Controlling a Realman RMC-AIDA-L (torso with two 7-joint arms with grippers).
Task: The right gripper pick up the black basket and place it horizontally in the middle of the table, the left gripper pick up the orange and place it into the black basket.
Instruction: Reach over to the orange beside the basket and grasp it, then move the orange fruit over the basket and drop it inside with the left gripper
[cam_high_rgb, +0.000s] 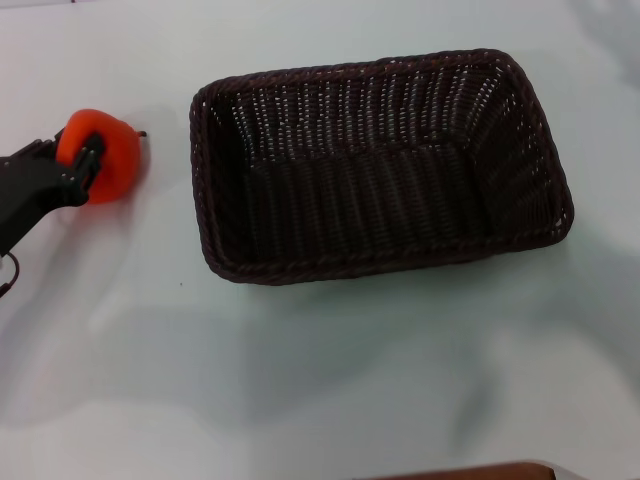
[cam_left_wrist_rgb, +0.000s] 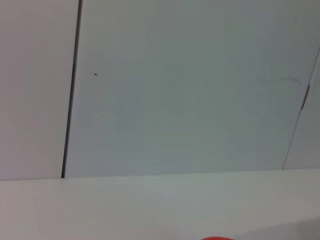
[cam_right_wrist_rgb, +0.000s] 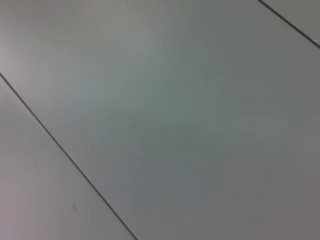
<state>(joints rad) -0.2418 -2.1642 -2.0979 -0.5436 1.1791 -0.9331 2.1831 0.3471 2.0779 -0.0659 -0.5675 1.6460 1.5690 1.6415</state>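
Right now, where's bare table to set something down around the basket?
Bare table runs wide along the basket's near side, with a strip beyond its right end. The gap to its left is tight: the left gripper holds the orange there.

A lab-like test setup: a bare pale table (cam_high_rgb: 320, 400) before plain seamed wall panels (cam_left_wrist_rgb: 190, 100).

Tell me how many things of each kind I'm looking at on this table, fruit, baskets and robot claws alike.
Fruit: 1, the orange, held on the table left of the basket.
Baskets: 1, the black basket, nothing lying in it.
Robot claws: 1 in view, the left gripper, its jaws closed around the orange. The right gripper is out of sight.
Total: 3
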